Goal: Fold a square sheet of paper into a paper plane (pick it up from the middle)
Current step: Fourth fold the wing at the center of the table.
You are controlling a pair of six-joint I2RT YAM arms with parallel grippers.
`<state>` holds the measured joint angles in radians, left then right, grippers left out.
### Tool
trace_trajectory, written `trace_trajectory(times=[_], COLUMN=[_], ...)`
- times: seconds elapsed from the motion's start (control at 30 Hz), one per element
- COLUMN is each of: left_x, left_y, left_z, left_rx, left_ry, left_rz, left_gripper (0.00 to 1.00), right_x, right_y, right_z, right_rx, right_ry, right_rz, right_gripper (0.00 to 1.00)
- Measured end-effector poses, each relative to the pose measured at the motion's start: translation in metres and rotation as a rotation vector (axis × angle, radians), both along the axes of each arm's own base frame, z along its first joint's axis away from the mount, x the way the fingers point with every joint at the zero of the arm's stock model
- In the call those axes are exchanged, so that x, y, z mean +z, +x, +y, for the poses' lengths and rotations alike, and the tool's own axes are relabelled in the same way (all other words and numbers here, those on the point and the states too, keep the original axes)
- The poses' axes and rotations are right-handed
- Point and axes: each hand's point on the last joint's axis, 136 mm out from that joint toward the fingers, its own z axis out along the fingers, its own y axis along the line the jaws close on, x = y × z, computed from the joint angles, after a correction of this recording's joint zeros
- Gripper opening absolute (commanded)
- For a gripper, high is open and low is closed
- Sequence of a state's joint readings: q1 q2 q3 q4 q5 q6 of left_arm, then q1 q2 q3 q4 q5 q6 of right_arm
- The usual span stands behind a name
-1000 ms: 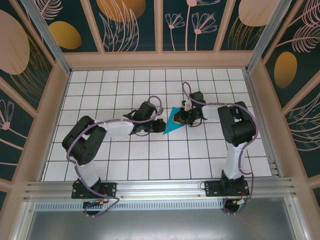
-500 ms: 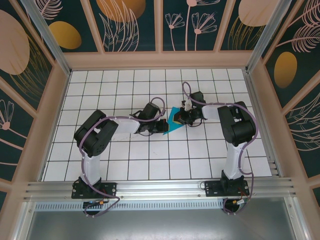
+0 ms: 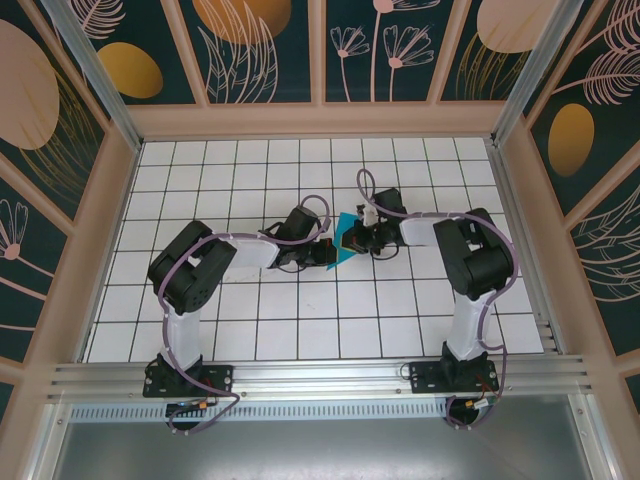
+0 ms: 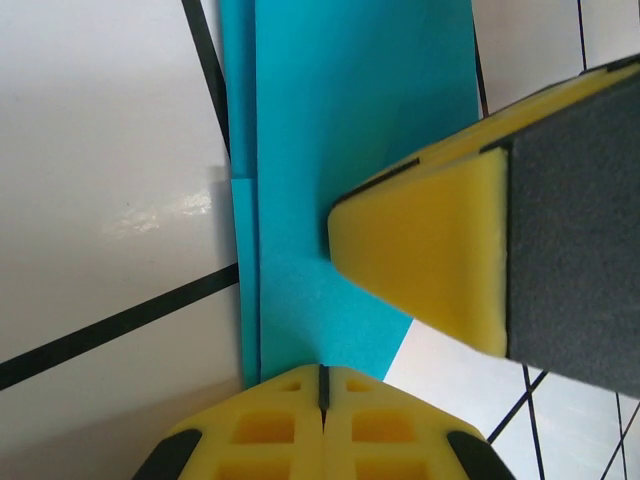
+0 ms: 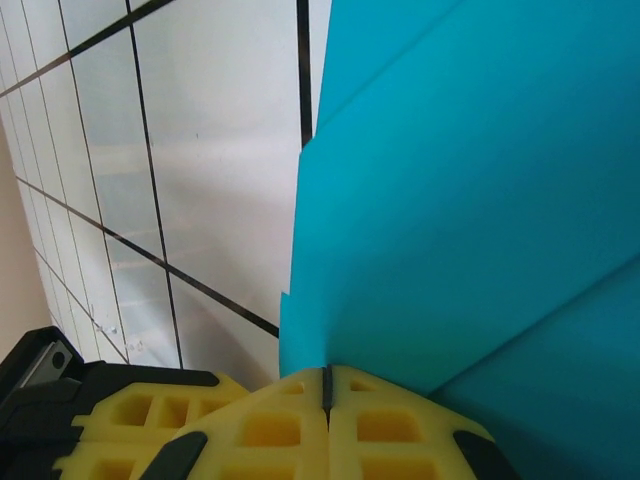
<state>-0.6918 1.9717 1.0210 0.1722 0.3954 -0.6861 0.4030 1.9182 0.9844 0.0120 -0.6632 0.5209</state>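
Overlapping creased matte teal paper (image 4: pixel 350 150)

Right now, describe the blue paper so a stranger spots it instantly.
Look to the middle of the white tiled table, where the left end effector and right end effector meet. Pinched between them is the folded teal paper, the only teal thing on the tiles.

High rear view looking down, 2 wrist views very close, all sharing the teal paper (image 3: pixel 341 253)
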Motion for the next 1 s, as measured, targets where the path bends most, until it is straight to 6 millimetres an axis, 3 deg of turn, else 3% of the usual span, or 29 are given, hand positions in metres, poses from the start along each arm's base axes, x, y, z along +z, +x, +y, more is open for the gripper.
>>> trace_trajectory(times=[0.4, 0.73, 0.83, 1.0], left_x=[0.000, -0.001, -0.001, -0.001], left_y=[0.001, 0.001, -0.003, -0.007], left_z=[0.001, 0.003, 0.006, 0.009], left_rx=[0.005, 0.009, 0.007, 0.006], left_ry=[0.004, 0.003, 0.001, -0.015], left_rz=[-0.004, -0.014, -0.021, -0.039], left_gripper=[0.00, 0.00, 0.00, 0.00], right_x=[-0.003, -0.008, -0.007, -0.006], right_y=[-0.009, 0.001, 0.013, 0.056], right_z=[0.007, 0.003, -0.004, -0.031], right_rx=[0.019, 0.041, 0.014, -0.082], right_ry=[-0.012, -0.017, -0.011, -0.027], right_rz=[0.014, 0.044, 0.037, -0.004], right_gripper=[0.02, 0.01, 0.01, 0.01])
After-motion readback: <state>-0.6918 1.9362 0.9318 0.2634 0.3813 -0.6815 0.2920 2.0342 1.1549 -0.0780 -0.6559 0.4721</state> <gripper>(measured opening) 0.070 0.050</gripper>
